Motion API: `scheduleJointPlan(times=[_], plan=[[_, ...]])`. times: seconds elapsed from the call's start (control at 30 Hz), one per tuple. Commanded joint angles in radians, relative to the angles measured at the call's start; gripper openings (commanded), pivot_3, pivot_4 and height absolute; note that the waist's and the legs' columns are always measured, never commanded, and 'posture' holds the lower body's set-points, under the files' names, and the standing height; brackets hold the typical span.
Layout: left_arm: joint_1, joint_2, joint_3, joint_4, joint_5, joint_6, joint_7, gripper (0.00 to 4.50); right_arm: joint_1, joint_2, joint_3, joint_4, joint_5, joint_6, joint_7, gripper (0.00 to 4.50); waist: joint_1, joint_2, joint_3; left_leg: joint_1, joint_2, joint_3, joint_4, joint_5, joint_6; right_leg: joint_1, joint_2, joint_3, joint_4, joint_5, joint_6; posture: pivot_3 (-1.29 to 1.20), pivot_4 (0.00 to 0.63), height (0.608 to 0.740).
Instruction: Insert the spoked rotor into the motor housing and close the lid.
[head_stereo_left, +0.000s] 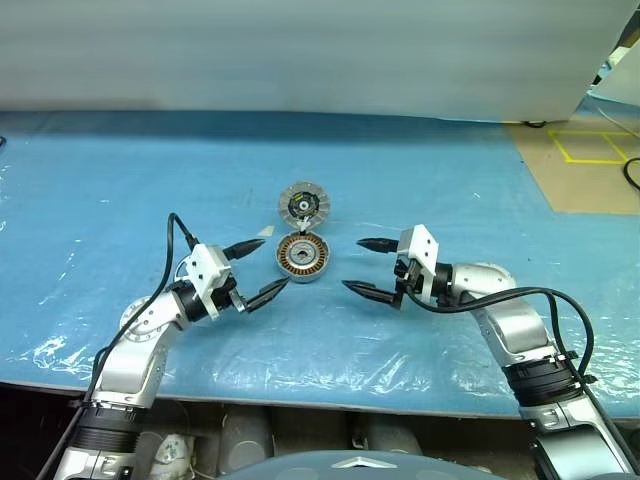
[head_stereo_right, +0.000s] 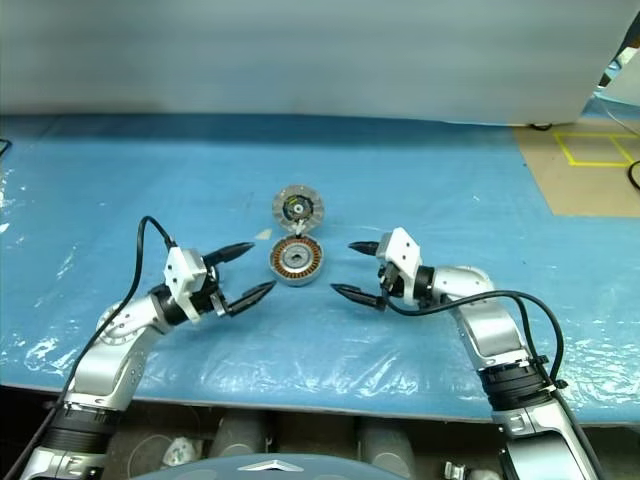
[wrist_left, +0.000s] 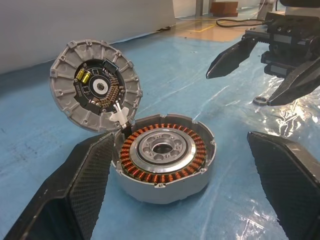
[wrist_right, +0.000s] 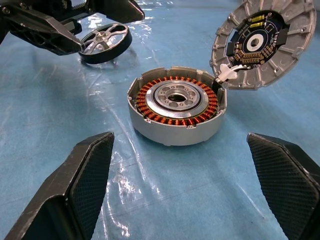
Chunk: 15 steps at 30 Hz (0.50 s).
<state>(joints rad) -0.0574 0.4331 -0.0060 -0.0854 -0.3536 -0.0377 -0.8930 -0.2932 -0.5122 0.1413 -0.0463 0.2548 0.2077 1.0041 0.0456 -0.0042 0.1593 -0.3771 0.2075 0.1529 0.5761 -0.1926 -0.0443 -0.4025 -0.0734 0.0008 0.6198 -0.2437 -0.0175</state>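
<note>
Head views first: the blue-covered surface (head_stereo_left: 120, 180) carries one motor housing (head_stereo_left: 302, 257) near its middle, well back from the near edge, copper windings showing. One lid (head_stereo_left: 303, 204) stands tilted open just behind it, toward the far edge, touching the housing's back rim. The left gripper (head_stereo_left: 257, 268) hangs just to the housing's left, fingers spread wide and holding nothing. The right gripper (head_stereo_left: 368, 268) sits a little to the housing's right, also wide and empty.

Left wrist view now: the housing (wrist_left: 162, 165) sits between the wide fingers (wrist_left: 75, 190), and there's a flat silver ring in the centre of the windings, no spokes in there. The lid (wrist_left: 95, 85) shows its circuit-board face, propped by a small white hinge piece (wrist_left: 120, 116). A small ring, like a washer (wrist_left: 260, 100), lies on the sheet under the other gripper.

Right wrist view: there's the spoked rotor (wrist_right: 105, 42), one of them, lying flat on the sheet beyond the housing (wrist_right: 176, 110), under the left gripper, apart from the housing.

So, by my reckoning, nothing is done yet: the rotor is to be picked up and seated, then the lid swung down.
</note>
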Motion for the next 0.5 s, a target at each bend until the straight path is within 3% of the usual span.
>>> scheduleJointPlan(times=[0.03, 0.33, 0.5], plan=[[0.012, 0.019, 0.018, -0.034, -0.009, -0.018, -0.009, 4.47, -0.054, -0.012, 0.016, -0.083, 0.017, 0.029, 0.022, 4.47, -0.001, 0.000, 0.000, 0.000, 0.000, 0.000, 0.000, 0.000, 0.000, 0.000, 0.000, 0.000, 0.000, 0.000, 0.000, 0.00, 0.150, 0.740], [0.046, 0.051, 0.061, -0.038, -0.013, -0.024, 0.008, 4.47, -0.270, -0.008, 0.204, -0.053, -0.095, 0.037, 0.127, 4.47, -0.004, 0.000, 0.000, 0.000, 0.000, 0.000, 0.000, 0.000, 0.000, 0.000, 0.000, 0.000, 0.000, 0.000, 0.000, 0.00, 0.150, 0.740], [0.089, 0.050, 0.071, -0.069, -0.005, -0.028, 0.025, 4.47, -0.351, 0.017, 0.319, 0.085, -0.202, -0.090, 0.182, 4.47, -0.001, 0.000, 0.000, 0.000, 0.000, 0.000, 0.000, 0.000, -0.001, -0.001, 0.000, 0.000, 0.001, 0.000, 0.000, 0.00, 0.150, 0.740]])
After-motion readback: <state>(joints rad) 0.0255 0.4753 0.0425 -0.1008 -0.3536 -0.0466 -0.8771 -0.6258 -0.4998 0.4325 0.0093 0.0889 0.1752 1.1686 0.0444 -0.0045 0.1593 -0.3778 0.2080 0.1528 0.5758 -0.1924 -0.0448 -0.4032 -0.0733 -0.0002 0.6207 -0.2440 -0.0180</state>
